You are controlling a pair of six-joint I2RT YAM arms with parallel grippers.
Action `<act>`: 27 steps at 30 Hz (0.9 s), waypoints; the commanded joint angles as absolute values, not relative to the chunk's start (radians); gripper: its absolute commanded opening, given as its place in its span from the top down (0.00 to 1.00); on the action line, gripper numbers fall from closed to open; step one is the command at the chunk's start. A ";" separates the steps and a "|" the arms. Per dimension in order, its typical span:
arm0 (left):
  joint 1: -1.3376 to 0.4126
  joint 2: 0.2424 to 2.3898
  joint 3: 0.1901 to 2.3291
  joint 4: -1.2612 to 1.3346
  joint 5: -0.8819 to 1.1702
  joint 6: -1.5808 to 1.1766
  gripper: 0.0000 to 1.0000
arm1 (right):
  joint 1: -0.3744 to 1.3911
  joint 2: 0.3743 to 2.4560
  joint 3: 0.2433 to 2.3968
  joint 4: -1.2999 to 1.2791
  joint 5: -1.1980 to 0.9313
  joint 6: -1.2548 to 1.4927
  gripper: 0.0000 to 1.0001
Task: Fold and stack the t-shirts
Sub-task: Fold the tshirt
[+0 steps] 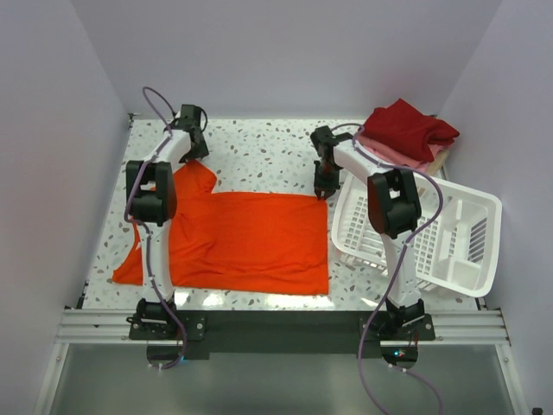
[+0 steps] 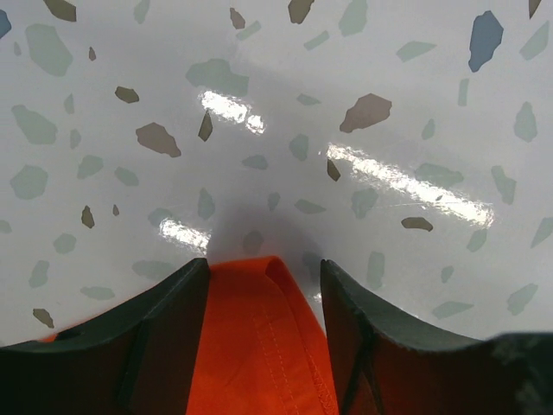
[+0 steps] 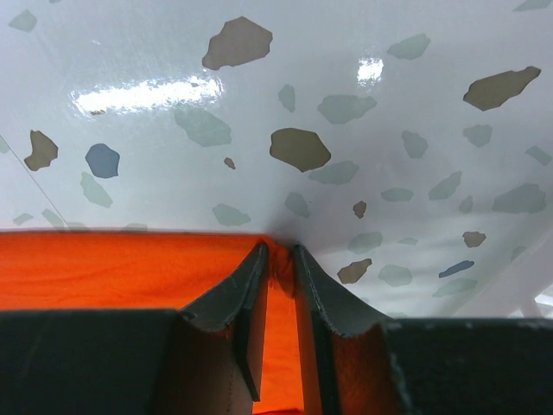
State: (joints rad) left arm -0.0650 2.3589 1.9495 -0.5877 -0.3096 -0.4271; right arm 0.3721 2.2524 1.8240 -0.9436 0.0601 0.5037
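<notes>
From above, the orange shirt (image 1: pixel 246 240) lies spread flat on the speckled table (image 1: pixel 259 143), between the two arms. The left arm runs up over the shirt's left side, elbow raised. Its wrist bends down so that the left gripper (image 1: pixel 197 159) stands at the far edge of the left sleeve. The right arm reaches forward and inward, passing the rim of the white basket (image 1: pixel 449 246). The right gripper (image 1: pixel 322 192) points down onto the shirt's far right corner. At the back right corner of the table, behind the basket, a red shirt (image 1: pixel 410 128) lies on top of a pink shirt (image 1: pixel 393 154). A beige shirt (image 1: pixel 441 159) shows at the edge beneath them.

In the left wrist view, the dark fingers (image 2: pixel 147 341) stand well apart. A tongue of orange cloth with a stitched hem fills the gap between them. They straddle the cloth rather than squeeze it, and bare table lies just beyond the tips.

In the right wrist view, the fingers (image 3: pixel 238 294) are drawn almost together, with only a thin strip of orange cloth between them. They pinch the shirt's edge where it meets the table. The cloth stretches away to the left along that edge.
</notes>
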 commanded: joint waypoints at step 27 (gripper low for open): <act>-0.014 2.252 1.941 -0.511 -0.256 -0.367 1.00 | 0.376 2.178 1.861 -0.945 0.002 0.482 1.00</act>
